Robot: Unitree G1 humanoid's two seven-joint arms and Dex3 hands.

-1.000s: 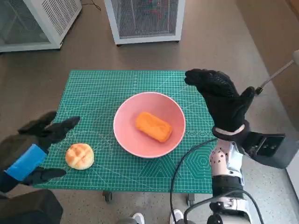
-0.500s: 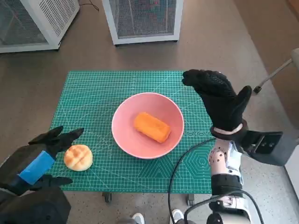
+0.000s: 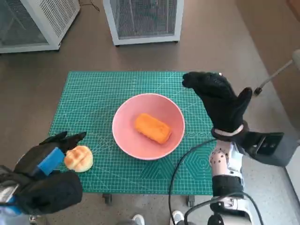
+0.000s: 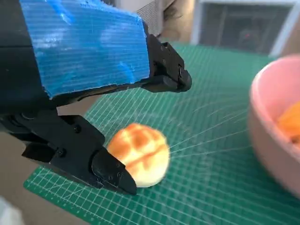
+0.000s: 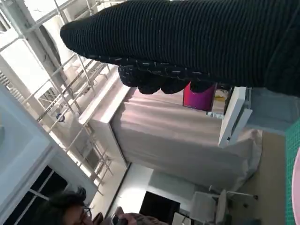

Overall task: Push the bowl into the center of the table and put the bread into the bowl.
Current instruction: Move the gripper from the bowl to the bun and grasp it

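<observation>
green mat [image 3: 93, 93] | bread [image 3: 78, 158] between spread fingers of left robot hand [image 3: 49, 157] | untouched

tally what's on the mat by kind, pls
Bowls: 1, pink bowl
Breads: 2, oblong orange bread in the bowl, round bun on the green mat
Total: 3

Glossy pink bowl [image 3: 149, 125]; ribbed knit right hand [image 3: 219, 102].
</observation>
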